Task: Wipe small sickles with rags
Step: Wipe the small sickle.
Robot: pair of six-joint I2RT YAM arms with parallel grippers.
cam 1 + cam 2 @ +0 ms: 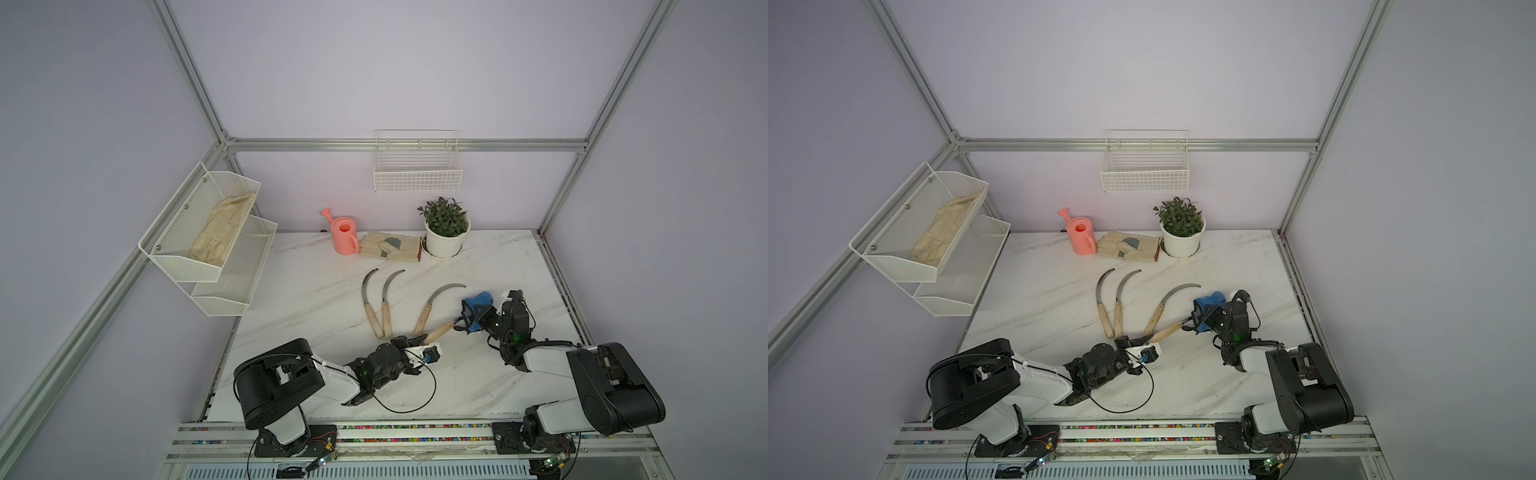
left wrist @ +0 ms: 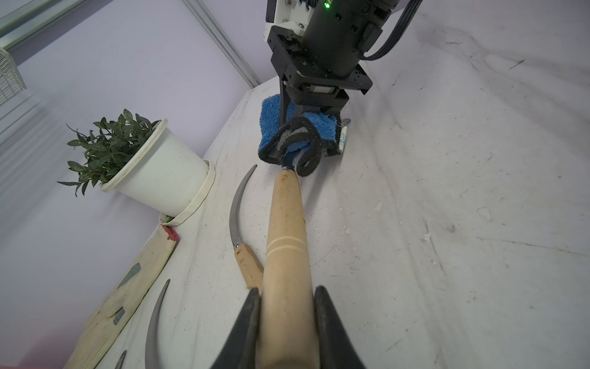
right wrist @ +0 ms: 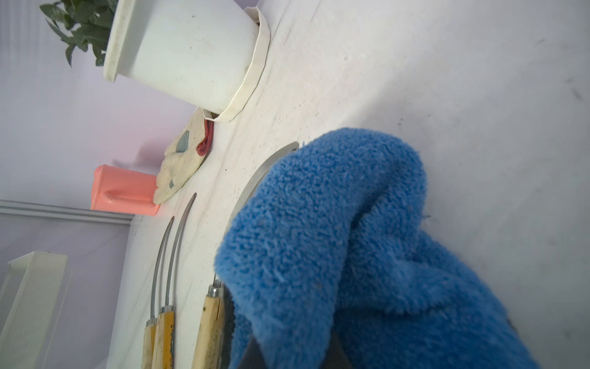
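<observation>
Nearest: left end effector (image 2: 287,294) pinching held sickle (image 2: 285,223) by its handle. Right end effector (image 1: 469,319) clamped on blue rag (image 3: 335,223), bunched round that blade. Three sickles (image 1: 387,297) lie alongside on tabletop (image 1: 311,299).

place: robot lab test cell | evidence: aluminium frame (image 1: 498,144), plain lilac walls (image 1: 374,62), marble-look tabletop (image 1: 311,299)

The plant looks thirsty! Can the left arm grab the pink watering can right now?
Probably not yet. The left gripper is shut on a sickle by its handle, so its jaws are busy, and the watering can stands far off at the back, beside the gloves.
</observation>
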